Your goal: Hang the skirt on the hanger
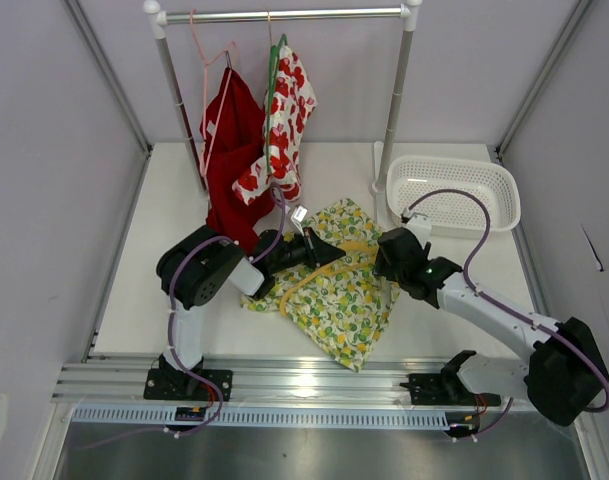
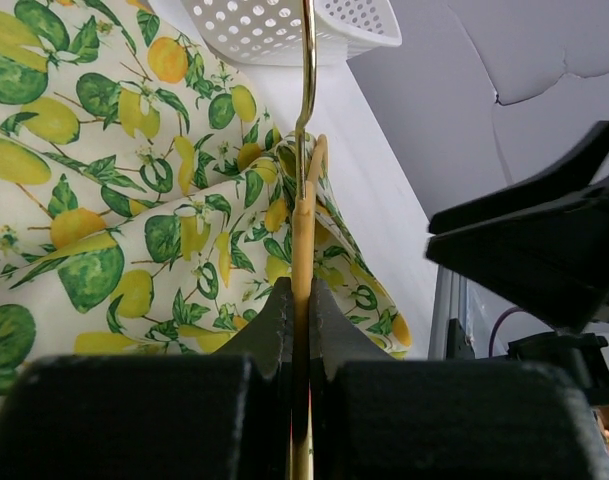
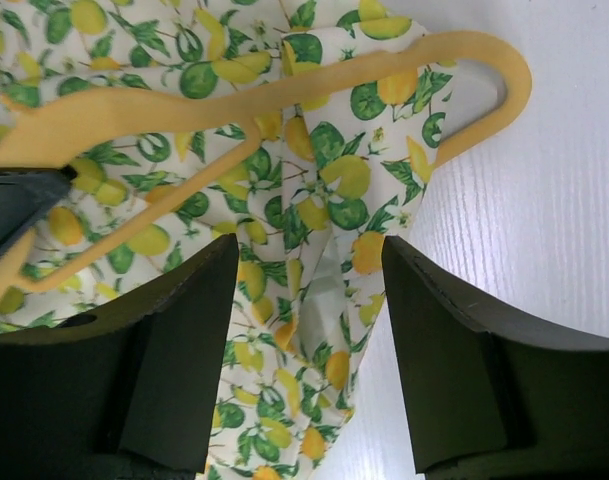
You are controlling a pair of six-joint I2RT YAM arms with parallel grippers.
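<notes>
— Left gripper [image 2: 300, 300] clenched tight on the hanger [image 2: 302, 235], hook cut off at the top!
— Right gripper [image 3: 309, 250] spread wide over the skirt [image 3: 319, 190], mid-worktop toward the near edge. Whether cloth threads the hanger, can't tell.

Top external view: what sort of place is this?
Probably a walled lab cell staged as a laundry corner: a clothes rail, garments hung on it, a white basket on the table.
</notes>
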